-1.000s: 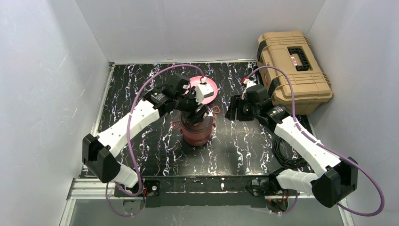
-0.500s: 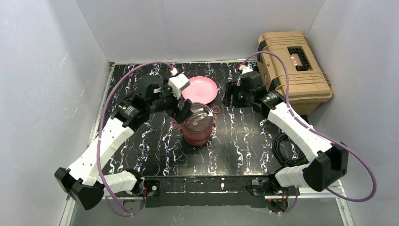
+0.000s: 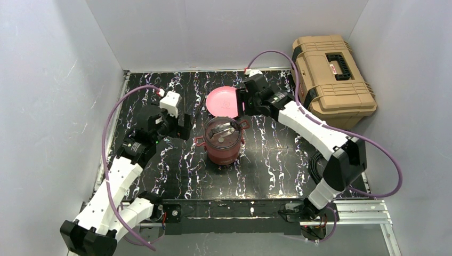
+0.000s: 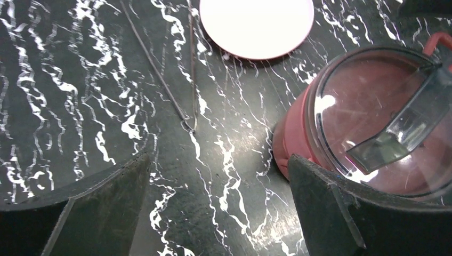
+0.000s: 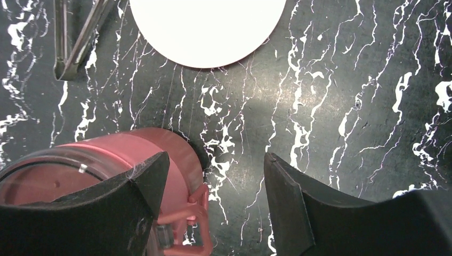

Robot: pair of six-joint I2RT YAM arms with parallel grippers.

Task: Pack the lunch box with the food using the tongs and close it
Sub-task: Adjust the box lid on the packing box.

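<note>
Left wrist view shows the left gripper [image 4: 217, 160] hanging over the dark marbled table [image 4: 80, 106], its jaws spread as wide as they go and nothing between them. The tongs [image 4: 190, 118] lie flat on the table at about 11 o'clock from it, untouched. Their joined end points toward the gripper and their tips lie beside the pink plate [image 4: 256, 26]. No food shows on that plate or anywhere else on the table. At 2 o'clock from the gripper stands the lunch box [image 4: 298, 144], upright, with its top lid [image 4: 368, 96] seated and the dark handle [image 4: 394, 136] across it.

From above, the lunch box sits near the middle of the table, with the plate just beyond it at 12 o'clock and the tongs at 11 o'clock. The right gripper [image 5: 216, 157] hovers above the plate's right rim, at 1 o'clock from the lunch box, jaws well parted and holding nothing. Its camera looks down on the box's wall and a red side clasp [image 5: 186, 213]. A tan toolbox [image 3: 330, 80] stands at the table's far right.

Packing looks finished and the lid is on, but the closing step is not done yet. The side clasps still stand out from the box, unlatched. The next move probably calls for the right gripper to go to the box's right clasp and close it.
</note>
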